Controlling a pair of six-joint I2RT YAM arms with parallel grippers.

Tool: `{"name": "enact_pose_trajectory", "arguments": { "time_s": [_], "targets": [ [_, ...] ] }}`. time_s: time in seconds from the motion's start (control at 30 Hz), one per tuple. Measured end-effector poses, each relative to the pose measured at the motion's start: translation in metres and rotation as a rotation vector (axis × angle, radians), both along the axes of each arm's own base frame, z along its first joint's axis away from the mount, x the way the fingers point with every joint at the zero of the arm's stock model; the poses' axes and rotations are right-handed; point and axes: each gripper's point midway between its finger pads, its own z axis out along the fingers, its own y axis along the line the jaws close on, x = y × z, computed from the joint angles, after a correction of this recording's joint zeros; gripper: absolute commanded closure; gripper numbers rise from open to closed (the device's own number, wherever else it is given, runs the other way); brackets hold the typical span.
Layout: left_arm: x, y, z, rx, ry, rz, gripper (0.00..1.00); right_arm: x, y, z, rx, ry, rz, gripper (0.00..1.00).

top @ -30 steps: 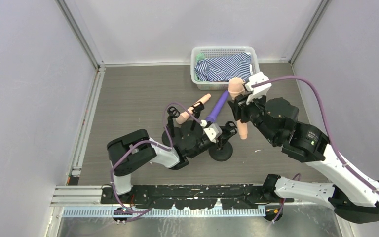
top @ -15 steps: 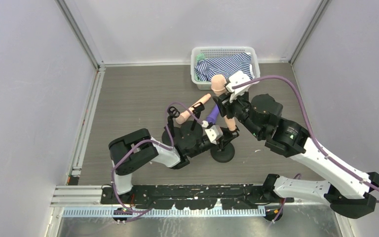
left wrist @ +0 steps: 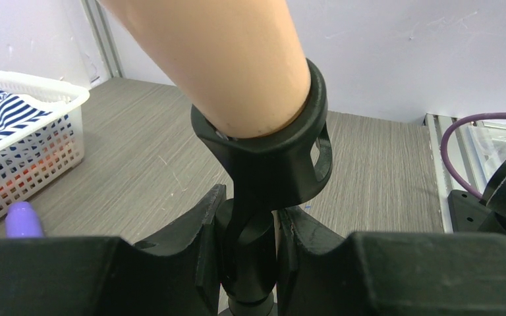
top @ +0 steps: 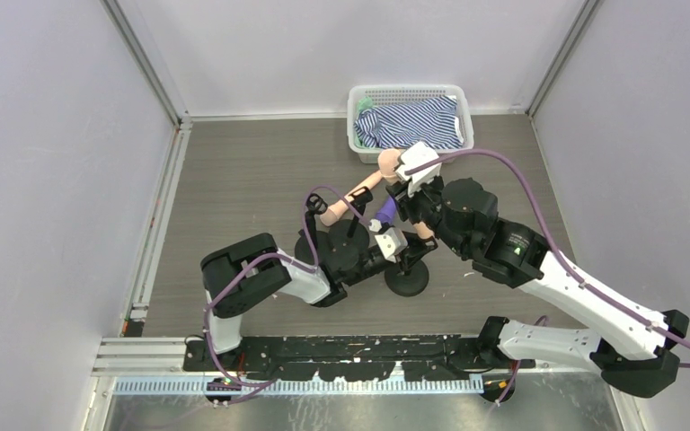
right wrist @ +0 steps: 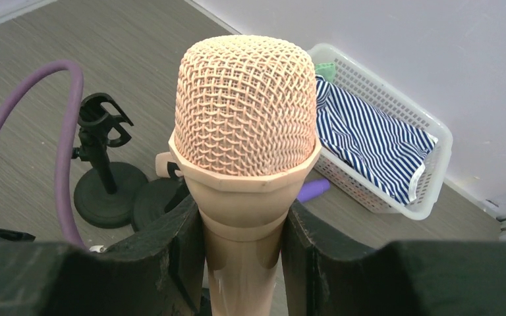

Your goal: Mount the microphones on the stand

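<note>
A peach-pink microphone [right wrist: 247, 108] stands nearly upright in my right gripper [right wrist: 242, 243], which is shut on its body just under the mesh head. Its handle [left wrist: 230, 59] sits in the black clip [left wrist: 270, 151] of the nearest stand [top: 407, 280]. My left gripper [left wrist: 247, 253] is shut on that stand's post below the clip. A second peach-pink microphone [top: 350, 199] rests tilted in the clip of the middle stand [top: 346, 253]. The purple microphone [top: 382, 212] lies on the table behind the stands, largely hidden by the arms.
A third stand [right wrist: 109, 191] with an empty clip [right wrist: 102, 118] is at the left of the group. A white basket [top: 357, 144] holding striped cloth sits against the back wall. Purple cables loop over both arms.
My right gripper has carried the peach-pink microphone left and down from beside the nearest stand to over it, so its handle now sits in the clip. The left gripper has kept its hold on the post.
</note>
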Motion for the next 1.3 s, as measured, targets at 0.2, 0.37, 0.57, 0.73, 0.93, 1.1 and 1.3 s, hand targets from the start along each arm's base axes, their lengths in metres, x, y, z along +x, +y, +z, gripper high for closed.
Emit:
{"name": "enact_pose_trajectory", "arguments": {
  "time_s": [0.2, 0.37, 0.57, 0.73, 0.93, 1.1, 1.3],
  "targets": [
    [0.000, 0.000, 0.000, 0.001, -0.001, 0.000, 1.00, -0.002, -0.002, -0.006, 0.010, -0.013, 0.006, 0.99],
    [0.000, 0.000, 0.000, 0.000, -0.004, 0.002, 1.00, -0.009, -0.008, -0.002, 0.035, -0.024, 0.020, 0.99],
    [0.003, 0.001, 0.000, -0.004, -0.003, 0.009, 1.00, -0.015, -0.010, -0.001, 0.042, -0.020, 0.043, 0.99],
    [0.005, 0.002, 0.000, -0.007, 0.002, 0.013, 1.00, -0.019, -0.011, -0.002, 0.049, -0.018, 0.055, 0.99],
    [0.006, 0.003, 0.000, -0.011, 0.012, 0.005, 1.00, -0.023, -0.017, -0.006, 0.075, -0.013, 0.049, 0.99],
    [0.006, 0.003, -0.001, -0.009, 0.013, -0.001, 1.00, -0.024, -0.022, -0.008, 0.084, -0.002, 0.031, 0.99],
    [0.006, 0.003, -0.002, -0.007, 0.015, -0.003, 1.00, -0.022, -0.025, -0.009, 0.051, 0.035, -0.001, 0.99]
  ]
}}
